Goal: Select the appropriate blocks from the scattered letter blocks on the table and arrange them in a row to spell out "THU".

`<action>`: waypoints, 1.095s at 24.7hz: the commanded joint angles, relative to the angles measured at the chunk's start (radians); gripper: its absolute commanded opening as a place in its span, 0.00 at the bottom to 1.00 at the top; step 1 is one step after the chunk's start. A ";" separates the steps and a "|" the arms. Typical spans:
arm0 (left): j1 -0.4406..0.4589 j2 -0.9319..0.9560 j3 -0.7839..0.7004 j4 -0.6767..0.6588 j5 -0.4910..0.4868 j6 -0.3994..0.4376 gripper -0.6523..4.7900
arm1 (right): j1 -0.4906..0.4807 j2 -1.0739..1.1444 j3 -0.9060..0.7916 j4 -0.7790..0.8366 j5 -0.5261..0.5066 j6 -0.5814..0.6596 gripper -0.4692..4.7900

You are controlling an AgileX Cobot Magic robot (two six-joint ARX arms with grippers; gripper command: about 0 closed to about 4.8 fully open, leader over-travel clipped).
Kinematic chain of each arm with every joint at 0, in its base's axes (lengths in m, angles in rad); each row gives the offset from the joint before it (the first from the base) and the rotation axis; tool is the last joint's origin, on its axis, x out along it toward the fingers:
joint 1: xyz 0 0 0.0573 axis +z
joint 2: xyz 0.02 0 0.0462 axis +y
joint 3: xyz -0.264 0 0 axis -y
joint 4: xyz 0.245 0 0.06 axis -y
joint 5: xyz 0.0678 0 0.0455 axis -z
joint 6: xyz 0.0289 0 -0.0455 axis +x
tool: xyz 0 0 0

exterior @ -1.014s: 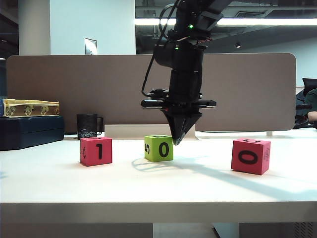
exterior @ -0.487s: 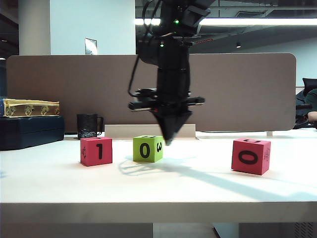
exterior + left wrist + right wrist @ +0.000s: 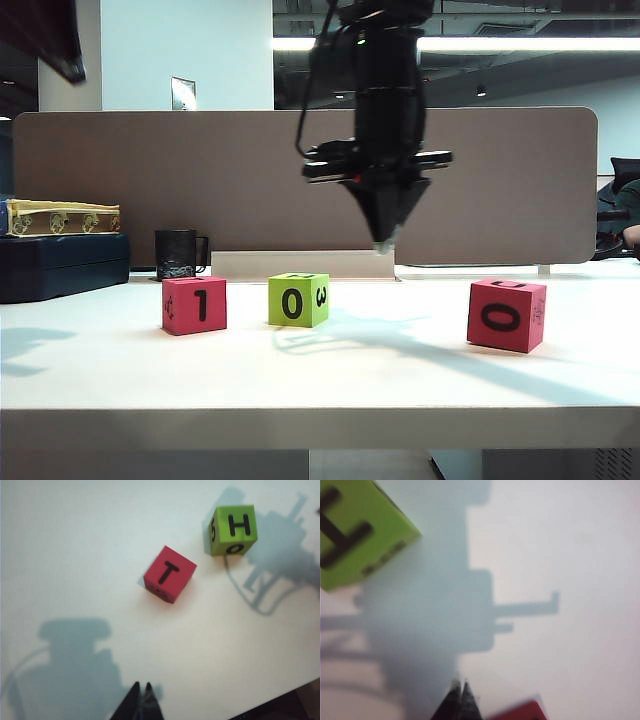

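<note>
A: Item one, the blocks on the desk (image 3: 420, 370). Count and position?

B: Three, in a rough line running parallel to the front edge. Red block with "1" facing front (image 3: 194, 305), toward the left edge; its top face reads T in the left wrist view (image 3: 170, 574). Green block (image 3: 297, 299) just right of it, a small gap between; top face reads H (image 3: 233, 530). Second red block (image 3: 506, 315) well apart, toward the right edge; its top letter is not legible.

A: Item two, grippers?

B: Right gripper (image 3: 383, 237) hangs above the desk between the green block and the far red block, fingers pressed together, nothing held. Its wrist view shows the closed tips (image 3: 459, 692) over bare desk, green block (image 3: 355, 530) to one side. Left gripper (image 3: 140, 692) likewise closed and empty, over bare desk clear of the T block; only a dark corner of that arm shows in the exterior view.

A: Progress?

B: By my judgement, T and H stand paired in order. The third block, presumably U, is not yet brought in beside H.
</note>
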 commanded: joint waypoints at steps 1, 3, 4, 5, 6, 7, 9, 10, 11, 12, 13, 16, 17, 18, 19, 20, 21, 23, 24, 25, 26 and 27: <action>0.001 0.026 0.003 0.027 0.028 0.006 0.11 | -0.026 -0.012 0.002 -0.076 0.005 -0.003 0.08; 0.001 0.036 0.003 0.047 0.030 0.005 0.11 | -0.047 -0.013 0.002 -0.106 0.005 -0.003 0.08; 0.001 0.036 0.003 0.066 0.031 0.006 0.11 | -0.068 -0.013 0.002 -0.127 0.004 -0.003 0.08; 0.001 0.035 0.003 0.086 0.031 0.006 0.11 | -0.085 -0.016 0.002 -0.144 0.004 -0.003 0.08; 0.001 0.035 0.003 0.095 0.031 0.005 0.11 | -0.095 -0.018 0.002 -0.153 0.004 -0.003 0.08; 0.001 0.035 0.003 0.100 0.033 0.005 0.11 | -0.100 -0.021 0.002 -0.161 0.004 -0.003 0.08; 0.001 0.035 0.003 0.105 0.050 0.005 0.11 | -0.112 -0.031 0.002 -0.170 0.003 -0.003 0.08; 0.001 0.035 0.003 0.116 0.081 0.005 0.11 | -0.117 -0.043 0.002 -0.171 -0.001 -0.003 0.08; 0.001 0.035 0.003 0.123 0.093 0.005 0.11 | -0.121 -0.052 0.002 -0.169 -0.003 -0.003 0.08; 0.001 0.035 0.003 0.133 0.105 0.005 0.11 | -0.122 -0.061 0.002 -0.167 -0.005 -0.003 0.08; 0.001 0.035 0.003 0.148 0.120 0.004 0.11 | -0.122 -0.072 0.002 -0.164 -0.005 -0.003 0.08; 0.001 0.034 0.003 0.180 0.166 -0.011 0.11 | -0.127 -0.112 0.002 -0.162 -0.005 -0.003 0.08; 0.001 0.034 0.003 0.185 0.185 -0.022 0.11 | -0.128 -0.125 0.002 -0.163 -0.004 -0.003 0.08; 0.001 0.034 0.003 0.185 0.206 -0.022 0.11 | -0.129 -0.143 0.002 -0.164 -0.005 -0.003 0.08; 0.001 0.034 0.003 0.185 0.220 -0.022 0.11 | -0.131 -0.158 0.002 -0.166 -0.005 -0.003 0.08; 0.001 0.033 0.003 0.185 0.234 -0.021 0.11 | -0.134 -0.172 0.002 -0.167 -0.007 -0.003 0.08; 0.001 0.027 0.003 0.185 0.265 -0.021 0.11 | -0.135 -0.198 0.002 -0.174 -0.006 -0.003 0.08; 0.001 0.018 0.004 0.192 0.309 -0.022 0.11 | -0.148 -0.225 0.001 -0.189 -0.006 -0.004 0.08; 0.001 0.013 0.004 0.199 0.328 -0.022 0.11 | -0.151 -0.232 0.001 -0.196 -0.006 -0.004 0.08; 0.001 0.005 0.004 0.208 0.348 -0.026 0.11 | -0.156 -0.239 0.001 -0.206 -0.006 -0.004 0.08; 0.001 -0.004 0.004 0.214 0.362 -0.034 0.11 | -0.163 -0.245 0.001 -0.220 -0.006 -0.004 0.08; 0.001 -0.012 0.004 0.217 0.365 -0.041 0.11 | -0.170 -0.249 0.001 -0.233 -0.006 -0.004 0.08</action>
